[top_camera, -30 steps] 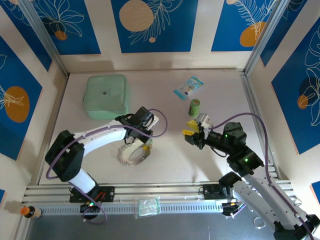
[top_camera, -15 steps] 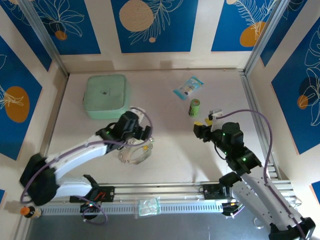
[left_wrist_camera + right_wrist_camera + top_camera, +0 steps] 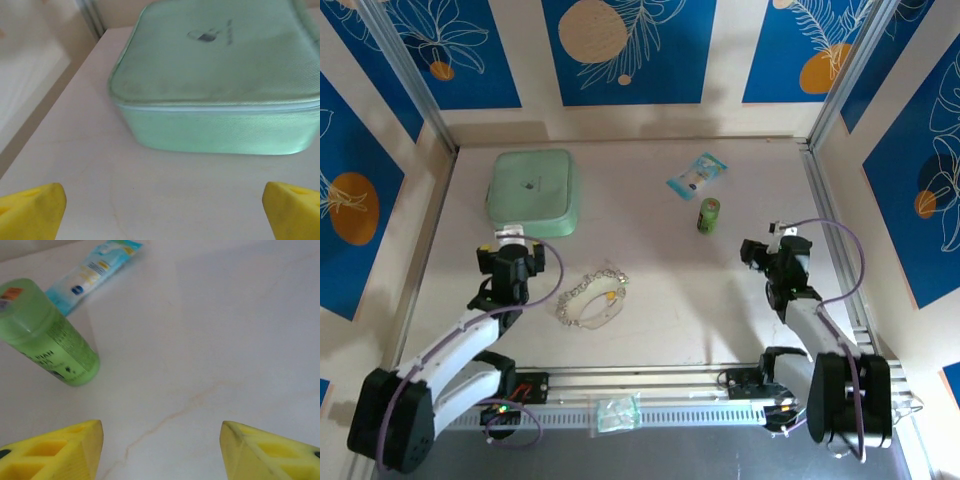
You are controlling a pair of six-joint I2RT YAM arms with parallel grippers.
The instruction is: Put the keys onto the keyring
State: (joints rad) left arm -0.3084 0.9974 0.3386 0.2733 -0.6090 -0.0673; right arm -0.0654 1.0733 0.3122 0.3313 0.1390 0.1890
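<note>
The keyring (image 3: 591, 297), a broad pale loop with a silvery beaded edge, lies flat on the table in the top view. A speck of yellow (image 3: 611, 296) sits at its right side; the keys are too small to tell apart. My left gripper (image 3: 509, 255) is well to the left of the ring, apart from it. In the left wrist view the left gripper (image 3: 164, 206) is wide open and empty, facing a mint pouch. My right gripper (image 3: 756, 250) is far to the right of the ring. The right gripper (image 3: 161, 442) stands open over bare table.
A mint-green zipped pouch (image 3: 531, 193) (image 3: 220, 85) lies at the back left, just ahead of the left fingers. An upright green bottle (image 3: 709, 215) (image 3: 50, 335) and a blue sachet (image 3: 698, 174) (image 3: 95, 270) lie ahead of the right gripper. Metal rails border the table.
Both arms have drawn back from the table's middle, the left one leftward off the keyring and the right one rightward. The left gripper has opened wide, the right one only partway. The keyring stays on the table.
</note>
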